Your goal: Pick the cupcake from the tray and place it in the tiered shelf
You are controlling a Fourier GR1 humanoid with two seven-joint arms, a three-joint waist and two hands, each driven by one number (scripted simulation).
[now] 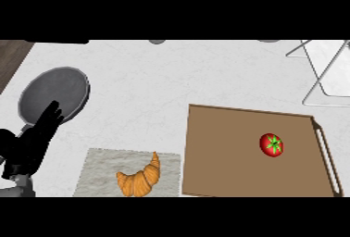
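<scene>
Cupcake shows nowhere; the tray (226, 152) at lower right carries only a tomato (271, 144); the shelf (327, 74) stands upper right. A cupcake is probably light and crushable, best held by its base. Left hand (31, 143) rests spread at left edge; right hand is unseen.

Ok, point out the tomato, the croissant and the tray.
tomato (271, 144), head view, on its green stem star.
croissant (140, 178), head view, on its thick middle.
tray (226, 152), head view, on its bare brown floor.
</scene>
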